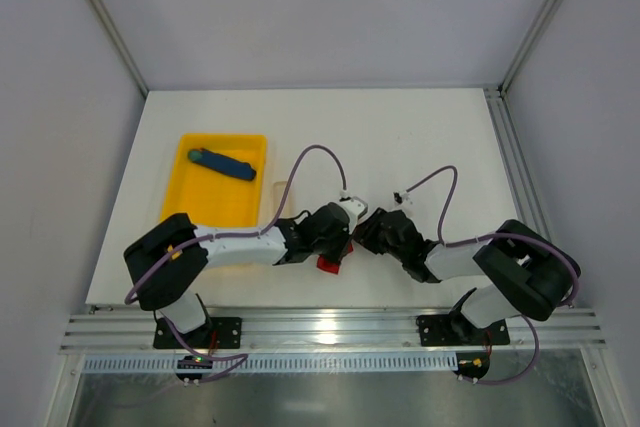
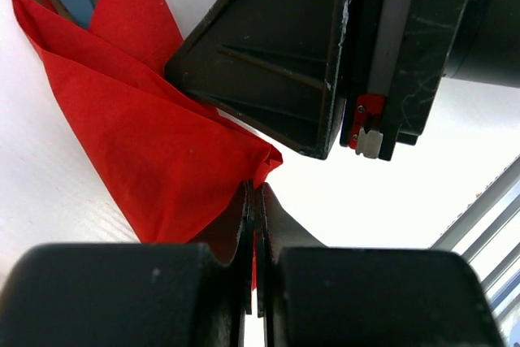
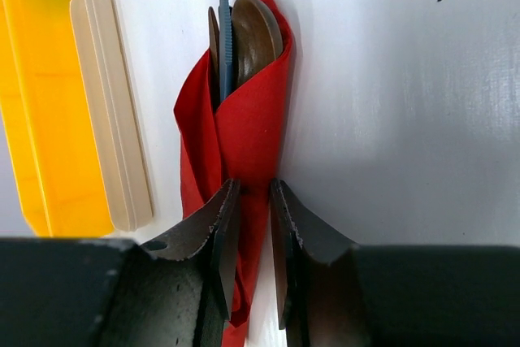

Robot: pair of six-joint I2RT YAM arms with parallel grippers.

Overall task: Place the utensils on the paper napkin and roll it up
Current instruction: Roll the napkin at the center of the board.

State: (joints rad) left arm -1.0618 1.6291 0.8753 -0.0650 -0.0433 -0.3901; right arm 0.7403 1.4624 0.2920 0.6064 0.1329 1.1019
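The red paper napkin [image 3: 244, 127] lies wrapped into a narrow roll around the utensils [image 3: 254, 34]; a brown spoon bowl and a slim blue piece stick out of its far end. My right gripper [image 3: 253, 184] straddles the roll's near part with its jaws a little apart; the left finger touches the paper. My left gripper [image 2: 256, 188] is shut on a corner of the napkin [image 2: 146, 144], a sliver of red showing between its jaws. In the top view both grippers [image 1: 338, 237] [image 1: 362, 230] meet over the napkin [image 1: 328, 264], which is mostly hidden.
A yellow tray [image 1: 190, 202] stands at the left with a blue stick-shaped object [image 1: 222, 163] in it. A long beige piece [image 3: 110, 103] lies on the table between the tray and the napkin. The table's near edge rail runs close behind the grippers.
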